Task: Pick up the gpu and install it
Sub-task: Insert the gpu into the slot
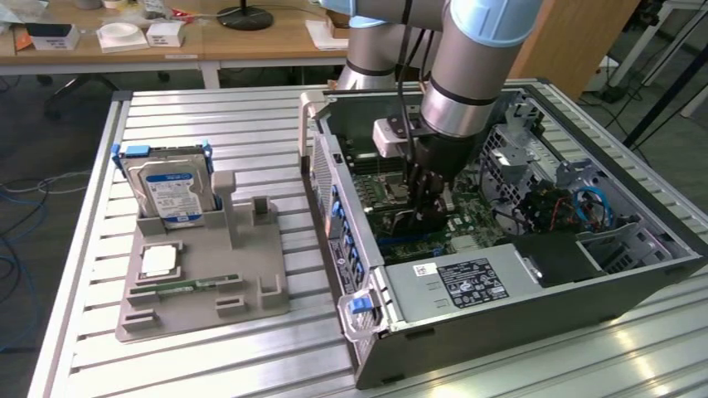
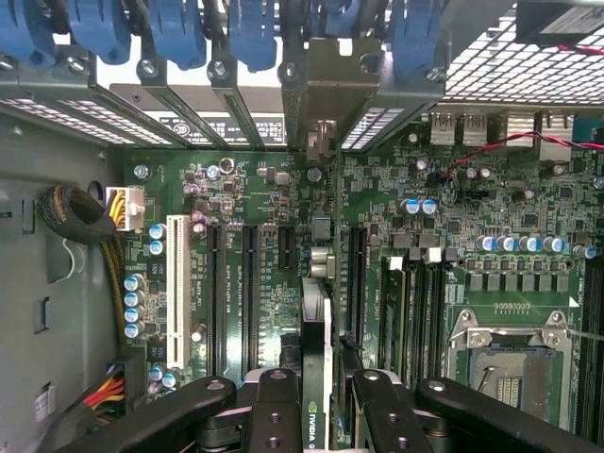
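One pincer grips the gpu edge-on inside the open computer case.

The pincer reaches inside the open computer case, apparently holding the gpu above the motherboard.

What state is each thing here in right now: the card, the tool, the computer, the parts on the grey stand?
gpu: held on edge, inside the case above the motherboard slots.
tool: closed on the gpu.
computer case: lying on its side, side panel off.
hard drive: upright in the grey stand.
memory stick: standing on its long edge in the stand.
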Motion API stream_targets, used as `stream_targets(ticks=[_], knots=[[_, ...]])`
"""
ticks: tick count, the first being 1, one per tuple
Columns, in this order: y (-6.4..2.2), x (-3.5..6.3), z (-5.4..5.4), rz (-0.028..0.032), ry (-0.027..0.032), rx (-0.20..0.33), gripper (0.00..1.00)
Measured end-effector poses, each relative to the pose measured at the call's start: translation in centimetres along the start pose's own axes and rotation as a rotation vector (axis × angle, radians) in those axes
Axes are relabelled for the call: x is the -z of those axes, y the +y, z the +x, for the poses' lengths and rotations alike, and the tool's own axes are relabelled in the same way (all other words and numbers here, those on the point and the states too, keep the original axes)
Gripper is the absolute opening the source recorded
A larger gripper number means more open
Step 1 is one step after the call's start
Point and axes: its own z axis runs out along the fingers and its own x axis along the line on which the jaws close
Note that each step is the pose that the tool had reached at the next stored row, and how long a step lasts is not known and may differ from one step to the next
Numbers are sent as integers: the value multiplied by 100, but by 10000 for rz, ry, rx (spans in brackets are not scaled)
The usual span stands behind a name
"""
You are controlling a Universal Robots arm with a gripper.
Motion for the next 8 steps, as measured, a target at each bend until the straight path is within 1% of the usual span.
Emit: stream_targets(ticks=[7,8], knots=[[9,-34,5,-1,14,1,26],[9,-40,5,1,7,0,26]])
